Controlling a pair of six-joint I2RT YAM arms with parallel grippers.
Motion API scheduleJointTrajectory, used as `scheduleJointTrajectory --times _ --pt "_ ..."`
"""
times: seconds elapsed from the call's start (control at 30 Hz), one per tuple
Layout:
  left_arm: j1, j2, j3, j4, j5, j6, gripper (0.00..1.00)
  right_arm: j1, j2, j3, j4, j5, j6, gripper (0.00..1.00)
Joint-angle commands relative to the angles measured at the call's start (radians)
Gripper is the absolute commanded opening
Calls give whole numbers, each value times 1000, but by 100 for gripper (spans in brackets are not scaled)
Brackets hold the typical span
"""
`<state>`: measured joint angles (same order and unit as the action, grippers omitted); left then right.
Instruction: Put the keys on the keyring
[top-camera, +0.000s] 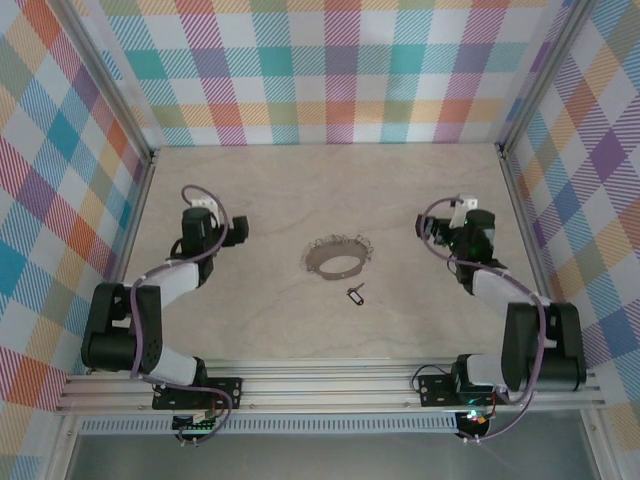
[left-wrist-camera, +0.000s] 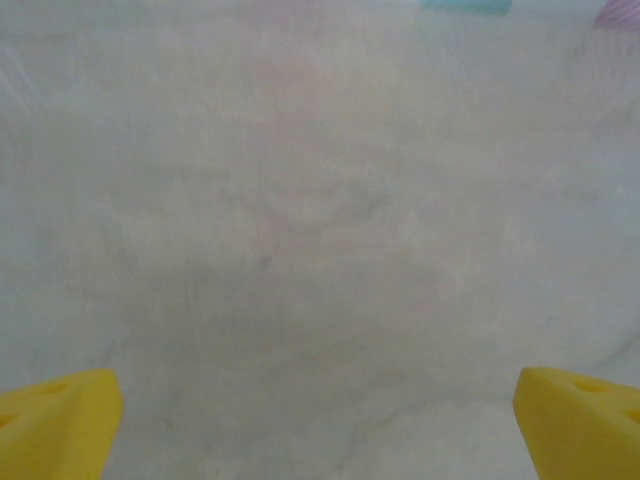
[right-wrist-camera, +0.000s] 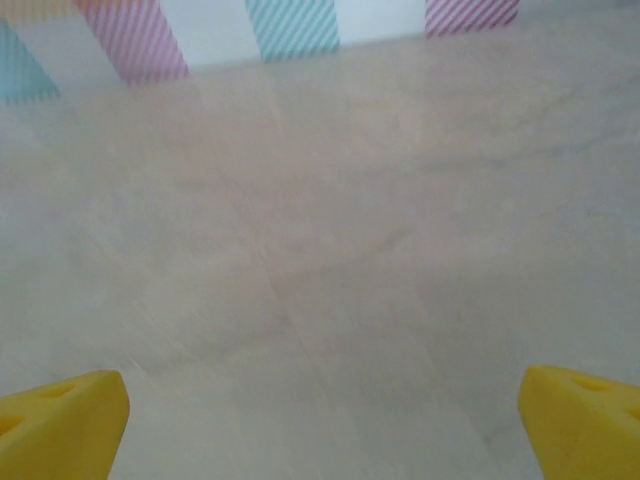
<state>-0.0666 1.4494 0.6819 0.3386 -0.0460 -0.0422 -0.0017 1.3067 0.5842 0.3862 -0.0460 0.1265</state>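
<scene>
**A:** Where's the keyring (top-camera: 338, 258)?

**B:** Lying flat near the middle of the counter (top-camera: 250, 330). It's a broad grey-brown hoop with little wire loops along its far rim. The keys (top-camera: 356, 293) sit just beside it, on the near side and a touch to the right, not touching it.

**A:** And the arms?

**B:** One off to each side. The left gripper (left-wrist-camera: 320, 425) hangs released, its yellow fingers (left-wrist-camera: 55, 425) spread wide over bare counter. The right gripper (right-wrist-camera: 322, 425) is the same, spread wide above the counter, with the checked wall (right-wrist-camera: 290, 30) beyond it.

**A:** Is either one touching the keyring?

**B:** No, both are well apart from it, and from the keys too.
</scene>
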Motion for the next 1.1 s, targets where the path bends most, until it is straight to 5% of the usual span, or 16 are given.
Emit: scheduleJointTrajectory --times 0.0,0.2,0.3,0.73,1.07 --pt "-3 -62 118 -312 -12 -154 100 -2 -70 92 -255 -17 221 100" --pt "-118 -88 243 -558 50 -413 100 1 -68 115 -338 -310 368 100" --pt "-201 -103 223 -572 68 -576 100 29 -38 106 -377 -398 416 91" --pt "-736 16 126 -395 -160 -1017 100 233 13 -7 -339 -348 496 82" --pt "-775 213 209 -291 -127 -1039 100 311 128 54 -322 -331 501 75"
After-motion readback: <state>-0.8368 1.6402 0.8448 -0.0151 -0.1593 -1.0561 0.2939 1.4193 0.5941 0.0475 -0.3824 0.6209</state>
